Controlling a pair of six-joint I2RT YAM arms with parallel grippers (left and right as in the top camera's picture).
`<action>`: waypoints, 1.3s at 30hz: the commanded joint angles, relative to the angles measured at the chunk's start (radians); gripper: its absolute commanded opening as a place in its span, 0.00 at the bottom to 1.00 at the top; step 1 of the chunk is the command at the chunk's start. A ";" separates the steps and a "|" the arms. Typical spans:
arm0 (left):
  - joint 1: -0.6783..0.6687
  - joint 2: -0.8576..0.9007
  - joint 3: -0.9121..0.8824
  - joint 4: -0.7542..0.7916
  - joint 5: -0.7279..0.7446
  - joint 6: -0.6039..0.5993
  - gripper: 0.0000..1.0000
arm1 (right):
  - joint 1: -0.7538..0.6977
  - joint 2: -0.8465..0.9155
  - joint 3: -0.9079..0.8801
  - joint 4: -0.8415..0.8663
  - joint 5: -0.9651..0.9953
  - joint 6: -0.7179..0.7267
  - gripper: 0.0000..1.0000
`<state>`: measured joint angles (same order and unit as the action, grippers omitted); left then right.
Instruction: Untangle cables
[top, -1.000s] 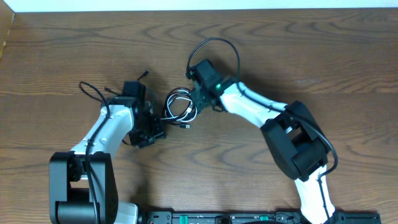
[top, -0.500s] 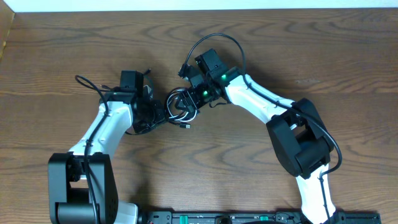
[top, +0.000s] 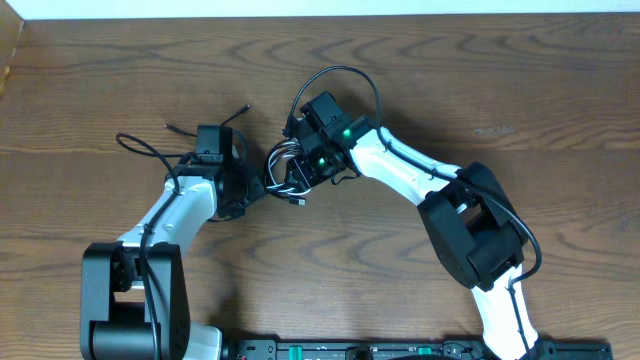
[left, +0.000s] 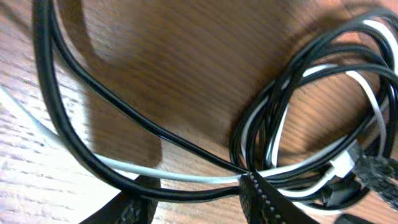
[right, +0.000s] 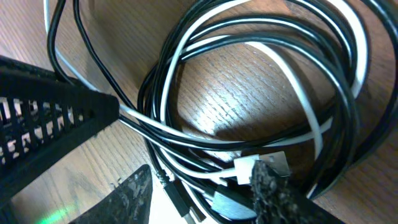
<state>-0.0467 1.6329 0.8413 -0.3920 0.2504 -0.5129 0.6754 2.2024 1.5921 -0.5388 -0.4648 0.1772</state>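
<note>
Three cables (top: 287, 172): coiled mid-table (top: 520, 90), well apart from table edges.
Left gripper (left: 198, 186): fingers apart, strands straddled.
Right gripper (right: 200, 177): fingers apart, coil straddled.
Room: wide table surface toward far edge.

Black and white cables (top: 288, 172) on brown wood-grain table (top: 500, 80).

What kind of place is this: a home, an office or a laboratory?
Probably a robotics test bench in a laboratory: the left arm and the right arm of a robot stand at a wooden table, with a bundle of tangled cables between them.
</note>
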 joint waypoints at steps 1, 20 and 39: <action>0.003 0.012 -0.015 0.021 -0.058 -0.009 0.45 | 0.006 0.011 -0.007 -0.004 0.020 0.009 0.49; 0.003 0.012 -0.015 0.035 -0.057 -0.021 0.45 | 0.003 0.011 -0.068 -0.071 0.257 0.108 0.53; 0.003 0.012 -0.015 0.035 -0.056 -0.028 0.46 | 0.015 0.011 -0.053 -0.135 -0.425 -0.075 0.61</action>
<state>-0.0467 1.6329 0.8402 -0.3576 0.2066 -0.5278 0.6765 2.2028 1.5471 -0.6727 -0.8181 0.1467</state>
